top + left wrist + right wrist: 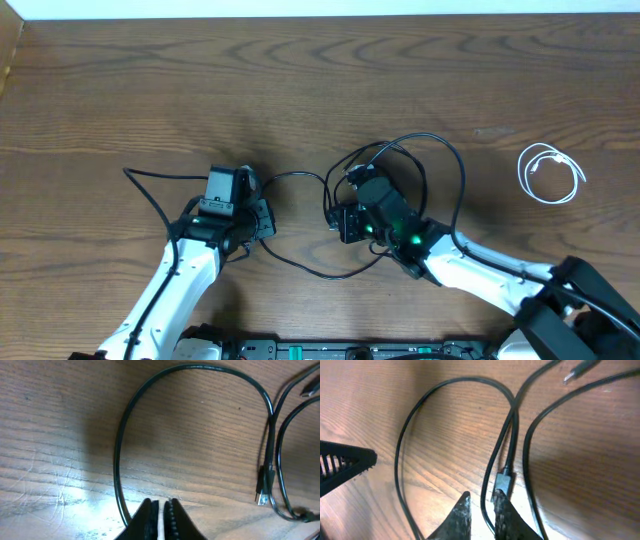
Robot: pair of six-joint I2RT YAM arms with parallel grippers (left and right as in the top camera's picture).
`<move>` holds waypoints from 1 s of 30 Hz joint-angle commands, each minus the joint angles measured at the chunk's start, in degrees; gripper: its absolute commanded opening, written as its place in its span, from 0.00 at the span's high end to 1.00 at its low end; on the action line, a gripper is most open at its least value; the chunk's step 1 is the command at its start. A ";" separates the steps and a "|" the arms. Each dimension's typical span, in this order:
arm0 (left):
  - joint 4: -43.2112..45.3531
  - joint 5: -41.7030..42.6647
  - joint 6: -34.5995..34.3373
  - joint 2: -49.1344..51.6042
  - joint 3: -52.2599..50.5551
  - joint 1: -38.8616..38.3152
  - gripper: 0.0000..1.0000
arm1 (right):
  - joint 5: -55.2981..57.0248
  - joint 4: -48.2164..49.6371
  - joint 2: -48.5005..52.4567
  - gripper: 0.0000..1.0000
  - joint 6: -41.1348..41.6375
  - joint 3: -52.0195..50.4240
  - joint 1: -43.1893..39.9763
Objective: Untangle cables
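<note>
Black cables (400, 150) tangled, white cable (551, 174) coiled, brown wood-grain table (300, 80), white robot arms (165, 290)

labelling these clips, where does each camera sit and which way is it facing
overhead: above the table, looking straight down; both arms, black cables, coiled white cable.
left wrist: on the left arm, facing the tabletop; left fingers nearly closed at the bottom edge, a black cable loop beyond.
right wrist: on the right arm, facing down; right fingers above a black cable beside its plug.
shared: all show the black cables on wood.
</note>
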 commanded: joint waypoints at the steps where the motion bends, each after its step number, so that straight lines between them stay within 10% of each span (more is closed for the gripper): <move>1: 0.33 -0.61 0.92 0.55 0.76 -0.02 0.87 | 4.15 -0.55 -1.16 0.83 -4.76 -0.31 -0.44; 10: 0.33 -0.66 0.90 0.55 0.57 -0.02 0.83 | 9.57 -3.21 -0.96 0.42 -4.68 -0.31 -0.81; 25: 0.50 -2.82 0.90 0.57 0.17 -0.02 0.62 | 12.07 -3.65 -0.96 0.22 -4.68 -0.31 -0.68; 30: 0.50 -2.82 0.90 0.57 0.17 -0.02 0.61 | 22.58 -6.45 -0.96 0.31 -4.66 -0.31 -0.90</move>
